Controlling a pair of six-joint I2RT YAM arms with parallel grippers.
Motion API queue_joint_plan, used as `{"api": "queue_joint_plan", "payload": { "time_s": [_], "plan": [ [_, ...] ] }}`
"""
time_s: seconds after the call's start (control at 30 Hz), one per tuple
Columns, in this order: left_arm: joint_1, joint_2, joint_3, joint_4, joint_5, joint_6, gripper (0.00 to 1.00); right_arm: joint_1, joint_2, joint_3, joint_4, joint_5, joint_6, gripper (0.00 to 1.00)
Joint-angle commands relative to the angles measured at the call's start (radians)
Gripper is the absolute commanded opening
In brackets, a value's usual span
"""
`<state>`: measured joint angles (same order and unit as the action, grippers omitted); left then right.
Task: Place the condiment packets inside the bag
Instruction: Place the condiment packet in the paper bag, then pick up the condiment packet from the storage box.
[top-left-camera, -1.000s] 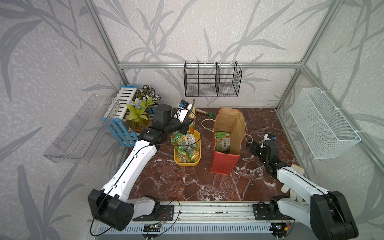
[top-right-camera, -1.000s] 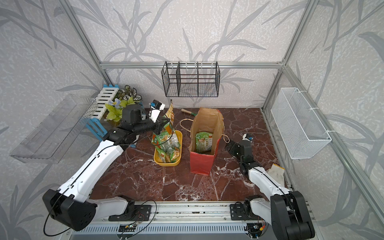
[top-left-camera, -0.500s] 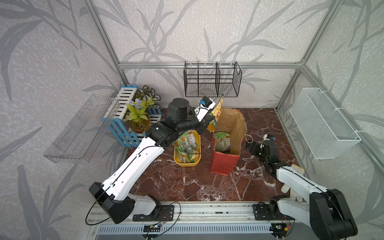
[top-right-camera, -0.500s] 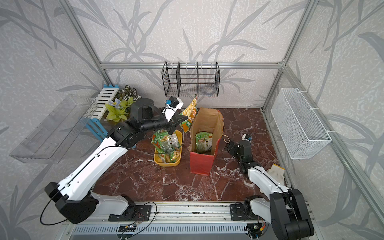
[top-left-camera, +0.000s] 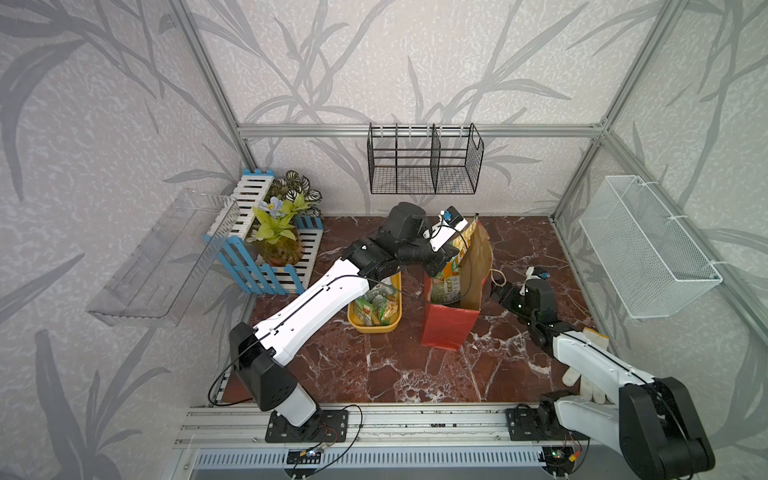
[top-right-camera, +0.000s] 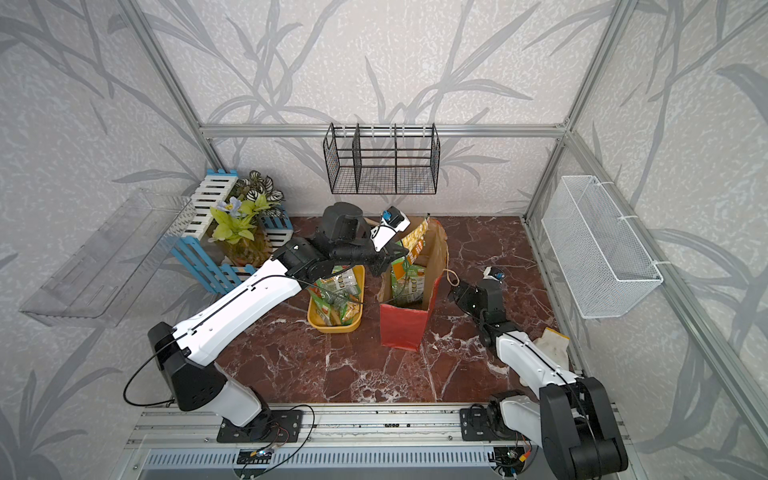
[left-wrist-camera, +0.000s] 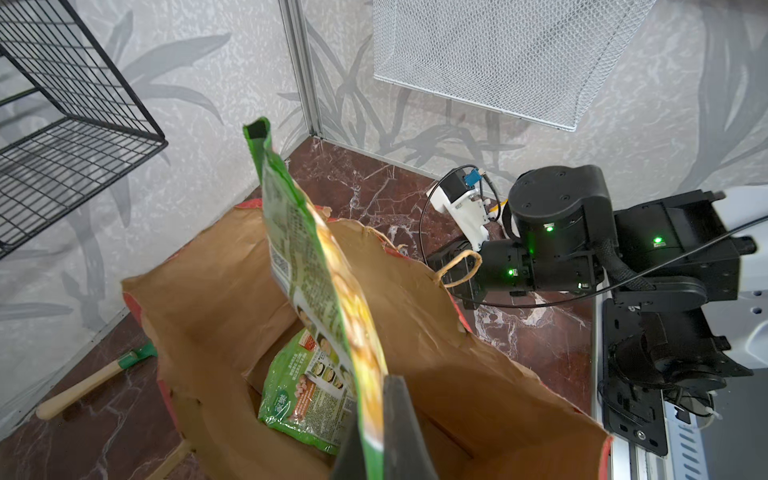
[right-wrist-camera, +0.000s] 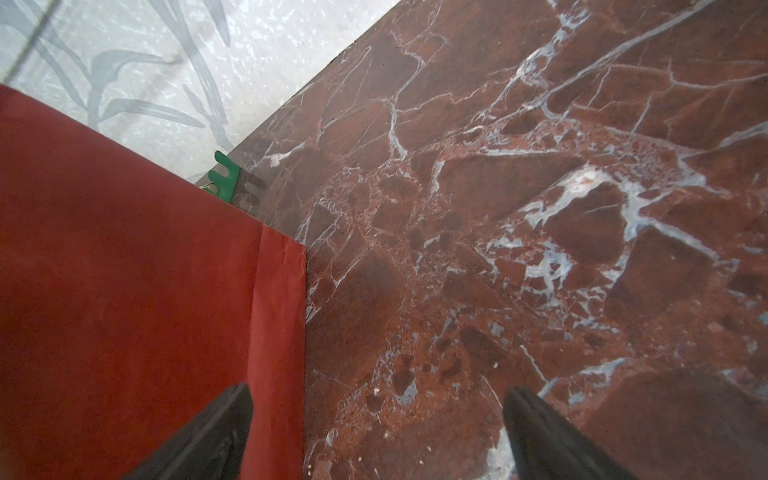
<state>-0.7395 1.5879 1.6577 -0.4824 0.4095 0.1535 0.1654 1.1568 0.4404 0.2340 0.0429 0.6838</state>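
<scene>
A second ago the left arm (top-left-camera: 316, 307) reached over the 12 o'clock end of the yellow tray (top-left-camera: 374, 329), with the condiment packet (top-left-camera: 465, 241) lifted just above it in the left fingers (left-wrist-camera: 395, 407). Since then the arm has swung toward 3 o'clock in both top views and stretched further out from its base. Half a second ago the packet hung at the 9 o'clock rim of the bag (top-left-camera: 446, 332). Now it slants across the bag's open mouth. In the left wrist view it is directly above the second packet (left-wrist-camera: 307, 395) lying inside.
</scene>
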Motion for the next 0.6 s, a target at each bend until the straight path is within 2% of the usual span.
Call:
{"api": "queue_joint_plan", "payload": {
  "time_s": [0.0,0.03,0.07,0.1,0.17,0.2,0.4,0.5,0.57],
  "plan": [
    [-0.003,-0.032,-0.013,0.028,-0.006,-0.014,0.0,0.0,0.002,0.027,-0.004,-0.003,-0.003,0.99],
    [-0.005,-0.038,-0.019,0.028,0.0,-0.013,0.06,0.0,0.003,0.027,-0.003,-0.004,-0.003,0.99],
    [-0.006,-0.044,-0.025,0.027,0.008,-0.011,0.17,0.0,0.005,0.027,-0.003,-0.005,-0.003,0.99],
    [-0.007,-0.052,-0.032,0.027,0.013,-0.006,0.42,0.0,0.007,0.027,-0.003,-0.005,-0.002,0.99],
    [-0.007,-0.067,-0.045,0.021,0.014,-0.003,0.85,0.0,0.01,0.029,-0.003,-0.005,-0.003,0.99],
    [-0.008,-0.076,-0.048,0.009,0.015,0.002,0.98,0.0,0.013,0.029,-0.003,-0.005,-0.003,0.99],
    [0.035,-0.207,-0.092,-0.019,-0.007,0.004,1.0,0.001,0.021,0.031,-0.001,-0.01,-0.003,0.99],
    [0.112,-0.303,-0.175,0.006,-0.019,-0.023,1.0,0.002,0.018,0.032,-0.004,-0.012,-0.003,0.99],
    [0.197,-0.357,-0.244,0.022,-0.001,-0.044,1.0,0.002,0.017,0.032,-0.004,-0.012,-0.002,0.99]
  ]
}}
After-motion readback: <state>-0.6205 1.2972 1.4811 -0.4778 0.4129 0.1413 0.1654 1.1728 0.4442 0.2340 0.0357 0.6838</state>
